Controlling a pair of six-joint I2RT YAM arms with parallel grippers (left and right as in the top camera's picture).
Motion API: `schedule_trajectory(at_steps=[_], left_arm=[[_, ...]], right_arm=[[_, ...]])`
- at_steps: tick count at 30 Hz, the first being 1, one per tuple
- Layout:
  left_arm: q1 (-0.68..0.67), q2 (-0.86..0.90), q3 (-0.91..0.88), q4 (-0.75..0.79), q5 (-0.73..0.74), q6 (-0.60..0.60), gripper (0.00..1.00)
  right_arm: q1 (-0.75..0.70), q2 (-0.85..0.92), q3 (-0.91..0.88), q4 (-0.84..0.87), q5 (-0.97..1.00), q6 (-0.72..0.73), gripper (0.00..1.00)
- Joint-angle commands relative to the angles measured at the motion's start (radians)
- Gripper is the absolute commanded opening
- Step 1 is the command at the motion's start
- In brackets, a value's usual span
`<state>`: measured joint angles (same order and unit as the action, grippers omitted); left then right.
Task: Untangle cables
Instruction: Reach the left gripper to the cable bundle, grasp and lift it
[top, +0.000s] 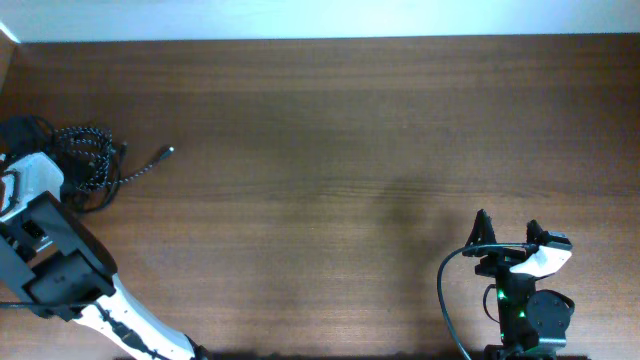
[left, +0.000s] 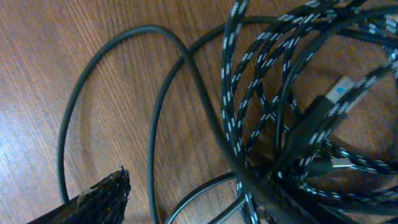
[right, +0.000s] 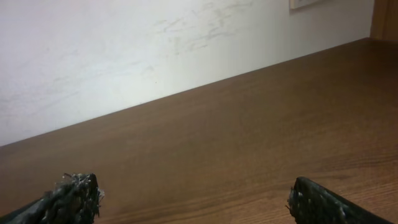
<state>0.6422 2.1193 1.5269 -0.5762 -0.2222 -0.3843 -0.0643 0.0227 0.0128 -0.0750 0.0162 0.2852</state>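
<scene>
The cables lie in a tangled pile (top: 90, 160) at the far left of the table. A black-and-white speckled braided cord (left: 233, 93) is coiled with thin plain black cords (left: 155, 124). The speckled cord runs out to the right and ends in a small plug (top: 168, 152). A silver-tipped plug (left: 341, 92) lies inside the coil. My left gripper (left: 205, 193) is low over the pile and open, with cords lying between its fingers. Its left finger shows, and the right one is hidden behind the cords. My right gripper (top: 507, 224) (right: 196, 193) is open and empty above bare table at the front right.
The wooden table (top: 330, 150) stretches between the two arms. A white wall (right: 155, 43) stands behind its far edge. A thicker black cord (top: 445, 290) loops beside the right arm's base.
</scene>
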Motion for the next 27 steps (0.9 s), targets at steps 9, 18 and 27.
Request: schedule_trajectory(at_steps=[9, 18, 27], left_arm=[[0.004, 0.121, 0.008, 0.059, 0.103, 0.012, 0.00], [0.002, -0.505, 0.008, -0.310, 0.574, -0.286, 0.00], [-0.407, -0.595, 0.007, -0.450, 0.623, -0.286, 0.00]], right_arm=[[0.005, -0.006, -0.007, -0.005, -0.005, 0.003, 0.99], [0.005, -0.006, -0.007, -0.005, -0.005, 0.003, 0.99], [0.005, -0.006, -0.007, -0.005, -0.005, 0.003, 0.99]])
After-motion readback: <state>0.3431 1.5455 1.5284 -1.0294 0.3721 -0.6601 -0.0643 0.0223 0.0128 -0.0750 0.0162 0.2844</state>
